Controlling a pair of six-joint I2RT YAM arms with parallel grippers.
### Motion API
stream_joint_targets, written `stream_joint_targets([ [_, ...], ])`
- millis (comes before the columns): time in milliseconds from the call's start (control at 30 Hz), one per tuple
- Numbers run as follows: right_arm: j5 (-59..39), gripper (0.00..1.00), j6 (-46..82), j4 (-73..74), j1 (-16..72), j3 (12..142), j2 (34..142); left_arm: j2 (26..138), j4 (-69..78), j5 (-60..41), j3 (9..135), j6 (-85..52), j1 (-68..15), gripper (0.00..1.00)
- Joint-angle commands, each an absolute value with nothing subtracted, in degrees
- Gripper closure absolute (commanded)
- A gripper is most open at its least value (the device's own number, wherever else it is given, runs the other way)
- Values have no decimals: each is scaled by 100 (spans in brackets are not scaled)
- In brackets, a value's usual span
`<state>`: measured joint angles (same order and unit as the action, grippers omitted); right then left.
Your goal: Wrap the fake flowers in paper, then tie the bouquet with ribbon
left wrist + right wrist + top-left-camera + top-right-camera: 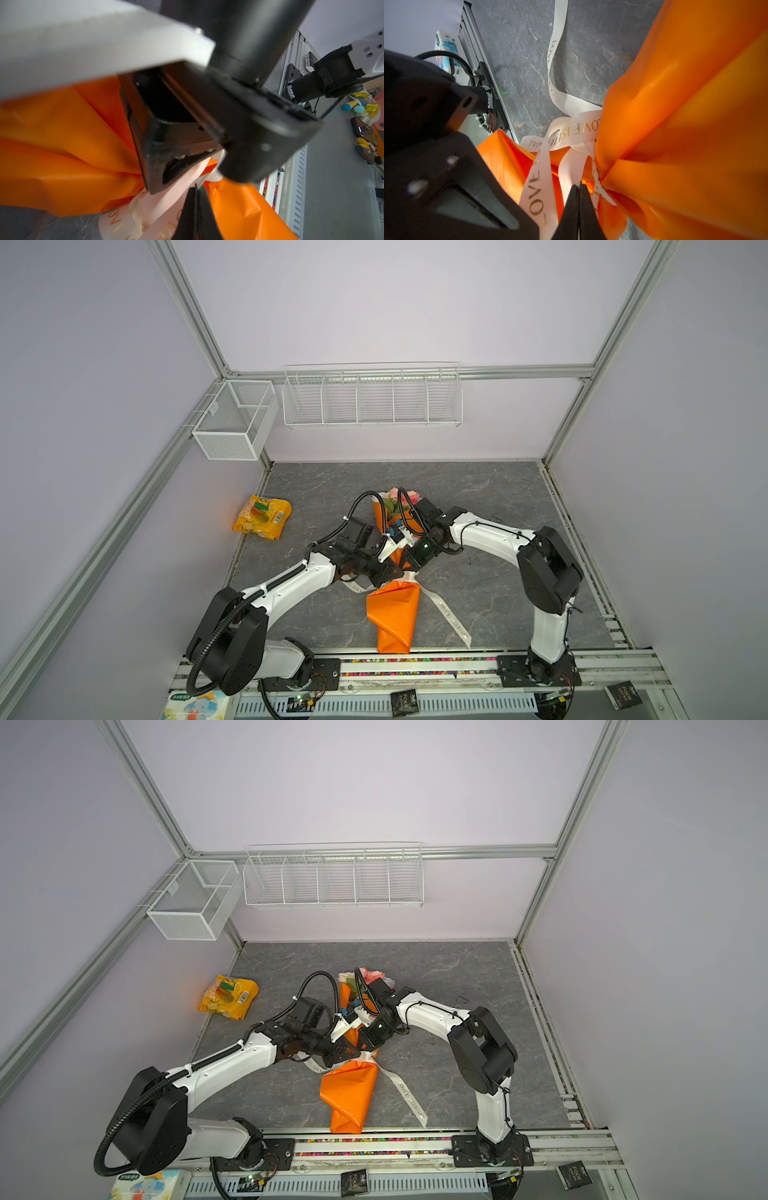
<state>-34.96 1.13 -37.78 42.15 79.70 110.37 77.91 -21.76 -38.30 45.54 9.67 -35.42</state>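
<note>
Orange paper (392, 614) holds bouquet of fake flowers (394, 493); ribbon (449, 616) cinches waist.

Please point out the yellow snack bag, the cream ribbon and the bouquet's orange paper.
yellow snack bag (262, 517): in a top view, its middle.
cream ribbon (579, 129): right wrist view, lettered band.
orange paper (392, 614): in a top view, wide lower fold.

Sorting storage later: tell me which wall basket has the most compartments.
The long wire rack on the back wall: five compartments in a row. The corner mesh basket has two.
</note>
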Motion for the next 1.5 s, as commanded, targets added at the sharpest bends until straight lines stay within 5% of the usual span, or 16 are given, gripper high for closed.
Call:
stream_joint_targets([
  [0,-3676,93,350,-3503,4074,7819,10746,7634,-2228,-3771,4660,967,-3569,100],
  [600,-2212,93,1766,-2105,3752,6896,9868,7936,-2177,-3594,4875,786,-3568,97],
  [700,-2101,93,1902,-1879,3724,6747,9741,7880,-2273,-3019,4974,466,-3562,58],
  [833,-2151,93,1872,-1921,3708,6723,9741,7401,-2586,-2666,5039,159,-3552,44],
  [1067,-1891,93,1872,-1945,3690,6624,9605,6458,-3049,-1523,4653,-1887,-3306,38],
  [1467,-2278,93,1800,-1977,3673,6583,9566,5802,-1298,-2648,2731,-3457,-3234,38],
])
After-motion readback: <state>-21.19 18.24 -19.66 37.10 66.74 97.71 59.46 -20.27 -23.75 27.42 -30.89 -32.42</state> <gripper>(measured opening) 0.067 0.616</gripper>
